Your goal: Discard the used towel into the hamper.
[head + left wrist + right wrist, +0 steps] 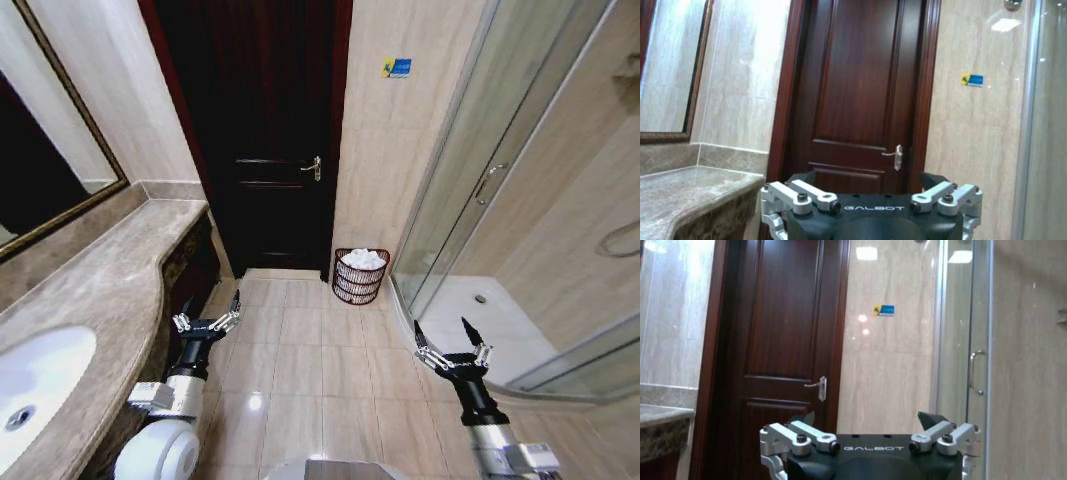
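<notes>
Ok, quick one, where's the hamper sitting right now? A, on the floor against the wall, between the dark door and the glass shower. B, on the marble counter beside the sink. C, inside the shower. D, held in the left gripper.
A: the hamper, with white cloth in it, stands on the tiled floor at the wall between the dark door and the glass shower enclosure, apart from both open grippers.

Beige tiled floor [300,370], wire hamper [360,277] with apparently white towels.
</notes>
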{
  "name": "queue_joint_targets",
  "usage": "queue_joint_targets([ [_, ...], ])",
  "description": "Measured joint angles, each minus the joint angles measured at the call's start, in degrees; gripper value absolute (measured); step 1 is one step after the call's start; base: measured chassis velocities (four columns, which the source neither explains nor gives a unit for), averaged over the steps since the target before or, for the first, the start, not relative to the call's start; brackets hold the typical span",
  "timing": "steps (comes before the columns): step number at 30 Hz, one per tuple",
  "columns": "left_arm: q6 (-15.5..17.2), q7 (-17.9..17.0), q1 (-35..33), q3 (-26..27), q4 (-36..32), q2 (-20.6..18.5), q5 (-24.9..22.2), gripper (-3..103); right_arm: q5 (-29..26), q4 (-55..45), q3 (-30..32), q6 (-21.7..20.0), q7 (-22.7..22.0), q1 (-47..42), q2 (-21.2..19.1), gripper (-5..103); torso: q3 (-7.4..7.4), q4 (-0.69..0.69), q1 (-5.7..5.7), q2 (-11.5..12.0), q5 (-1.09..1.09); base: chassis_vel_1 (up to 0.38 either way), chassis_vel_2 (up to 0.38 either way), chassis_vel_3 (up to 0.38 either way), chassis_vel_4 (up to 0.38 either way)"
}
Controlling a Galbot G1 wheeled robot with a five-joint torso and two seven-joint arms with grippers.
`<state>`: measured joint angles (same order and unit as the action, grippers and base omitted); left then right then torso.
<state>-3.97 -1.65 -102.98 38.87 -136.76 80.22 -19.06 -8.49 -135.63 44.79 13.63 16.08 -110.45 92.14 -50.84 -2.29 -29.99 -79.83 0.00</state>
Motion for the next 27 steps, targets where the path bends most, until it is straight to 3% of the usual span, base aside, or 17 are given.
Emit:
queue_joint_targets([
  [27,0.0,0.0,0.0,0.0,0.0,0.0,0.0,100,0.0,0.0,0.0,0.0,0.0,0.0,0.0,100,-0.02,0.01,-0.06,0.0,0.0,-0.007,0.0,0.006,-0.001],
])
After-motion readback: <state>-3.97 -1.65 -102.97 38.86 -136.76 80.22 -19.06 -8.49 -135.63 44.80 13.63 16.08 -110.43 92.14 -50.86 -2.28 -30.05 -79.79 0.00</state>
